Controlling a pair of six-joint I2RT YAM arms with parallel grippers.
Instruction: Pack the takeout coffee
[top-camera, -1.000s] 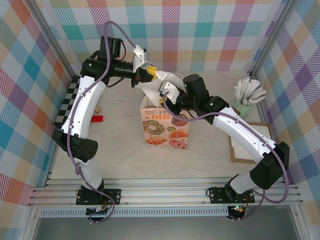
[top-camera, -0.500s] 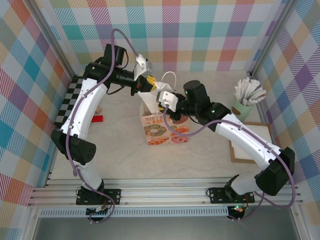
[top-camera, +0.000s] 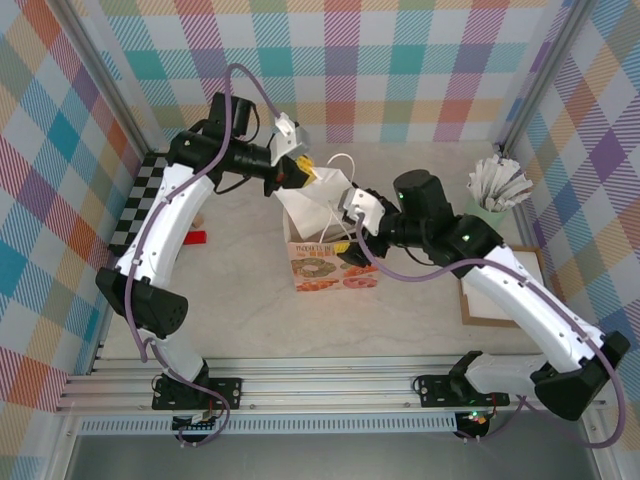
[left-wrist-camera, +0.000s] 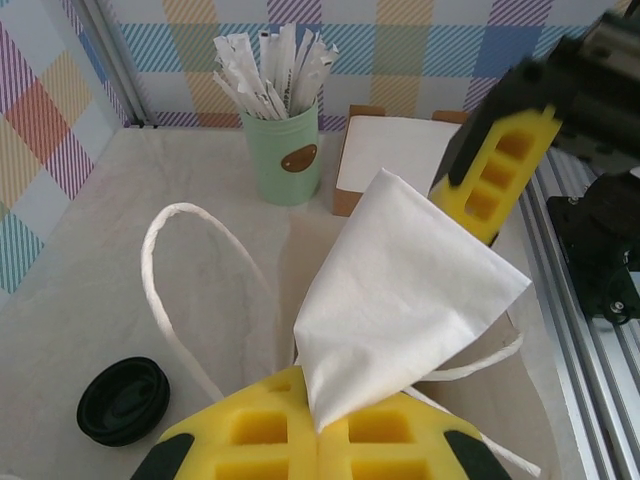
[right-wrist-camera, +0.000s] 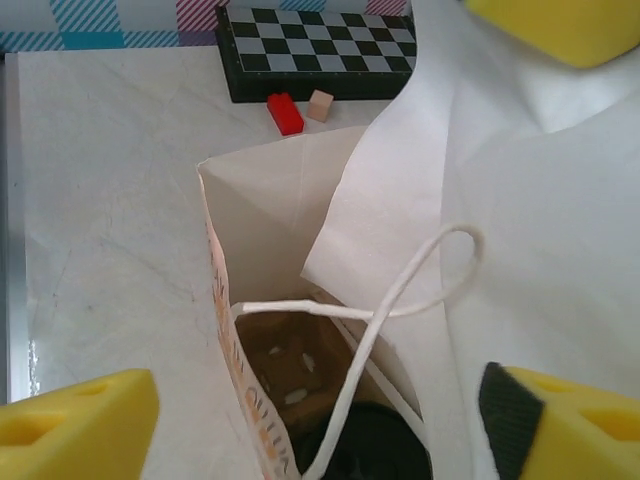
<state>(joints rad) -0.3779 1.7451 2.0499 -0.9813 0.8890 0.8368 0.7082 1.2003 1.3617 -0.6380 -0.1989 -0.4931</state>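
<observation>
— Where's the coffee (right-wrist-camera: 375, 452)?
— Down inside the paper bag (right-wrist-camera: 270, 190), straight beneath the right jaws, which stand wide apart, gripping nothing. Just a dark round top shows.
— The left jaws?
— Pinched shut on the bag's white flap (left-wrist-camera: 400, 290); beyond them stands a mint cup of sticks (left-wrist-camera: 288, 150), beside them a black lid (left-wrist-camera: 123, 400). A string handle (right-wrist-camera: 300, 309) crosses the bag's mouth.

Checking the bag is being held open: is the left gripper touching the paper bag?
Touching. The left wrist view shows the left gripper shut on a white fold of the paper bag.
</observation>
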